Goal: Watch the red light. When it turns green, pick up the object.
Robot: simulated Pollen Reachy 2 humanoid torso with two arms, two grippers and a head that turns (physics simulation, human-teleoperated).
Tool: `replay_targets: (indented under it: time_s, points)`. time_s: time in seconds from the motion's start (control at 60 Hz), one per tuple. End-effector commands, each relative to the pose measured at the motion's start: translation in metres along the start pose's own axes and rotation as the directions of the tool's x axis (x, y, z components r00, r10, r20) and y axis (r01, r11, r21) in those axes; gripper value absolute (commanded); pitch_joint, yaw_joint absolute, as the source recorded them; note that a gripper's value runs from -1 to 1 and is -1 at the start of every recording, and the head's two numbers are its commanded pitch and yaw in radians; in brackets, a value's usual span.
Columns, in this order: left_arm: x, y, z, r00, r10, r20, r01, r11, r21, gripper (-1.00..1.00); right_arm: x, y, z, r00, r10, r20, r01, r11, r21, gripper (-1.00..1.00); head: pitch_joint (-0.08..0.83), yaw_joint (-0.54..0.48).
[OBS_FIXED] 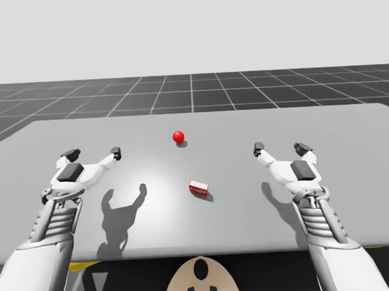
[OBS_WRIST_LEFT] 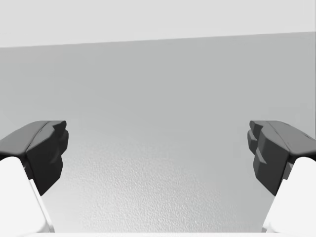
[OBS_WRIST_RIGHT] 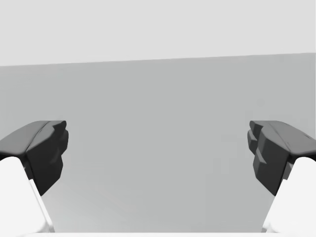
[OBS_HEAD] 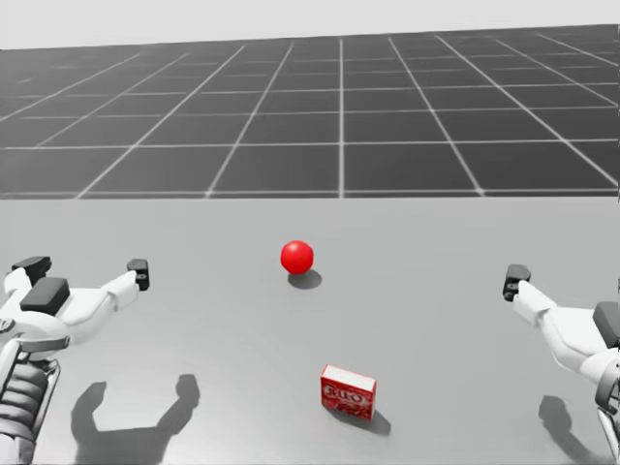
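Centrally, red light (OBS_FIXED: 178, 136) sits beyond red box (OBS_FIXED: 199, 187).

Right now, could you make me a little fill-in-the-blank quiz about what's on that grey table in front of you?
1. The round ball light glows ____.
2. My left gripper and my right gripper both stand ____, holding nothing.
3. The small red rectangular box lies on the flat grey table, touched by ____ gripper.
Missing words: red; open; neither.
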Motion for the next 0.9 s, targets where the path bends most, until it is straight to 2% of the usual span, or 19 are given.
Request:
replay_targets:
  time_s: [0.017, 0.9]
  points:
    - [0.0000, -0.0004, 0.0000, 1.000, -0.004, 0.002, 0.004, 1.000, -0.004, -1.00, -0.0004, 0.0021, 0.0010, 1.000, -0.010, -0.002, 0.010, 1.000, 0.004, -1.00, 0.412, 0.09]
    - [0.0010, -0.0024, 0.0021, 1.000, -0.005, 0.013, 0.006, 1.000, -0.003, -1.00, -0.0006, 0.0029, 0.0014, 1.000, -0.007, -0.007, 0.007, 1.000, 0.008, -1.00, 0.418, 0.10]
